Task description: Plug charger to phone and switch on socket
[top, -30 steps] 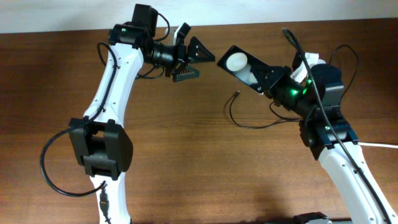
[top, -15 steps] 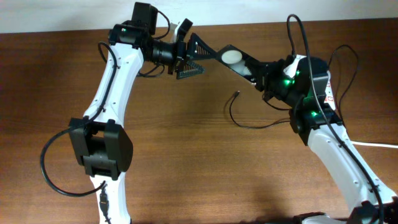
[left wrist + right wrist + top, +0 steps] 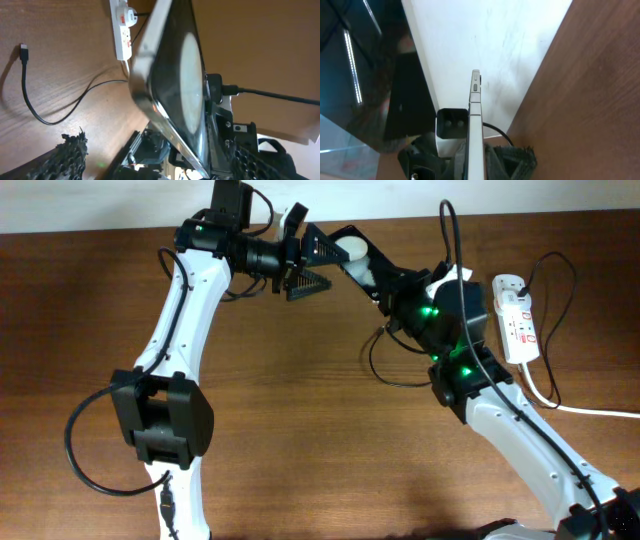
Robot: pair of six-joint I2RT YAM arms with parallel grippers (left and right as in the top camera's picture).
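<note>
At the top centre of the overhead view, the right gripper (image 3: 388, 280) is clamped on the phone (image 3: 355, 252). It holds the phone above the table (image 3: 280, 420), between the spread-apart fingers of the left gripper (image 3: 325, 268); whether those fingers touch it cannot be told. The charger cable (image 3: 385, 375) lies loose on the wood just below, its tip apart from the phone, while the power strip (image 3: 518, 320) sits near the right edge.
</note>
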